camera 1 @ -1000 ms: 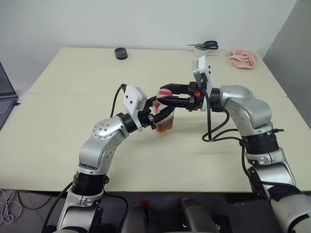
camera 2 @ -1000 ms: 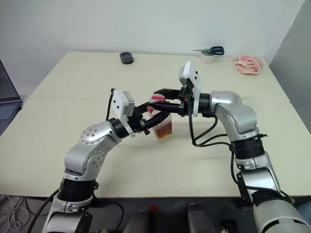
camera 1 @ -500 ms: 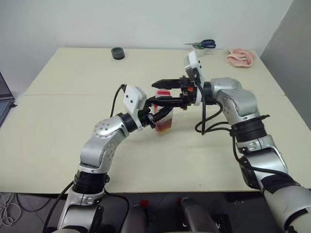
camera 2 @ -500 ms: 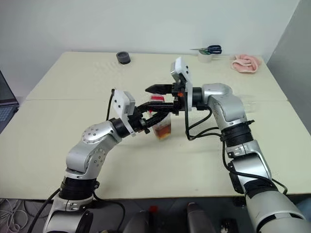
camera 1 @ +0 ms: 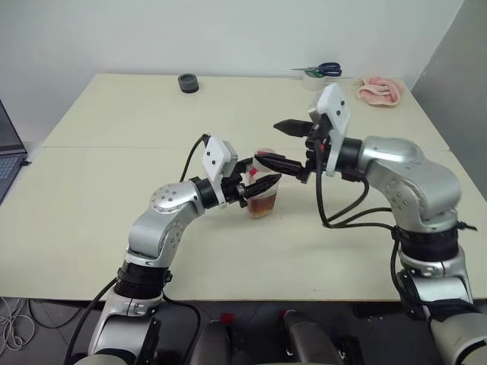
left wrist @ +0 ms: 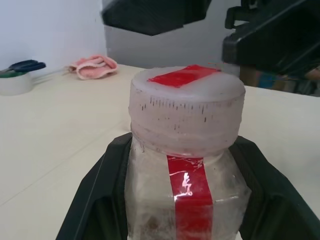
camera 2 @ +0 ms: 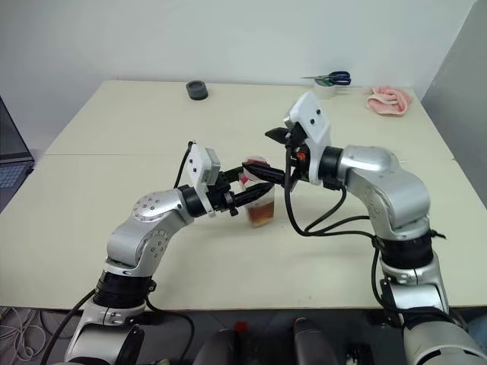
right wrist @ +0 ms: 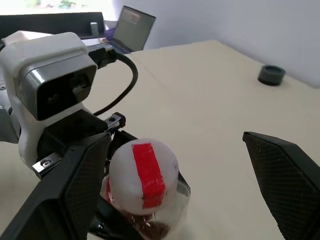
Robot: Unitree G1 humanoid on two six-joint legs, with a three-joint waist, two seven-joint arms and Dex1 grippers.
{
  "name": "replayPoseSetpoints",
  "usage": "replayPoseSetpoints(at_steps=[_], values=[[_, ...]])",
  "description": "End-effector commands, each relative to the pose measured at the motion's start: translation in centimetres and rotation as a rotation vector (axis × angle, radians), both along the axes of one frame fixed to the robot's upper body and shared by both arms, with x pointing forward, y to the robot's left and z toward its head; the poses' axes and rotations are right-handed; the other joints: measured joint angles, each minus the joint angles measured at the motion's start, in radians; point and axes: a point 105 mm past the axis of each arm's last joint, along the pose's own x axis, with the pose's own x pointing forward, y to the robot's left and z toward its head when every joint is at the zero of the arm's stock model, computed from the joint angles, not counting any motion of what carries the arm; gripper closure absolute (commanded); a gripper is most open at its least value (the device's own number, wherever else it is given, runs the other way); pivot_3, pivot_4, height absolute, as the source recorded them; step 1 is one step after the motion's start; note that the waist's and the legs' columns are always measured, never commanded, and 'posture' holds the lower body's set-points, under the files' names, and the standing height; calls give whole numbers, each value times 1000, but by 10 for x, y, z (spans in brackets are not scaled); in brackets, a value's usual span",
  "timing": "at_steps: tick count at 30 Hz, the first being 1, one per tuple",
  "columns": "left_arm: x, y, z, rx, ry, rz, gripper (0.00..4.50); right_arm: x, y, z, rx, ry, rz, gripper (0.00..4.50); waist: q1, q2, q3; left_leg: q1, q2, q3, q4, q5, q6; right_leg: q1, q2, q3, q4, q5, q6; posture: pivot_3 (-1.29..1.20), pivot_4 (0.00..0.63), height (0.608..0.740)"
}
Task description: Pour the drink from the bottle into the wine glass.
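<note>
The bench (camera 1: 114,182) under my arms is pale cream, with a seam running across it from side to side. A laptop (camera 1: 7,156) sits off its left edge. Near the far right corner lie a pink cloth (camera 1: 380,90) and a roll of tape (camera 1: 313,79) with scissors (camera 1: 323,70) on top; a small dark round thing (camera 1: 188,83) sits near the far edge, left of the middle.

My right pincer (camera 1: 282,144) stands wide apart, one finger above the bottle's cap (left wrist: 186,102) and one beside it, neither touching. My left pincer (camera 1: 259,182) is narrow, clamped on the bottle (camera 1: 262,195) just below the cap, holding it upright near the middle of the bench. The cap is on, whitish with a red strip (right wrist: 148,172) across it. The drink (camera 1: 262,205), reddish-brown, fills the bottle's bottom.
</note>
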Motion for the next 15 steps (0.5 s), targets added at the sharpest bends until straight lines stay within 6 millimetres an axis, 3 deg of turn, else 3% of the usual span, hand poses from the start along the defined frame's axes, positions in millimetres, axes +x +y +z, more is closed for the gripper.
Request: replayPoseSetpoints(at_steps=[1,7,15], values=[[0,-2,16,-10,-71,-47,2315,-17,-7,9,42,-22,-65,0,3,0,0,0,0,0,0,0,0,0,0,0,0,0,0,0,150,740],[1,-8,14,-1,-66,-127,2315,-31,-4,-3,46,34,-125,0,5,0,0,0,0,0,1,0,0,0,0,0,0,0,0,0,150,740],[-6,-17,19,-19,-66,-246,2315,-27,-5,-14,14,69,-229,0,5,0,0,0,0,0,0,0,0,0,1,0,-1,0,0,0,150,740]])
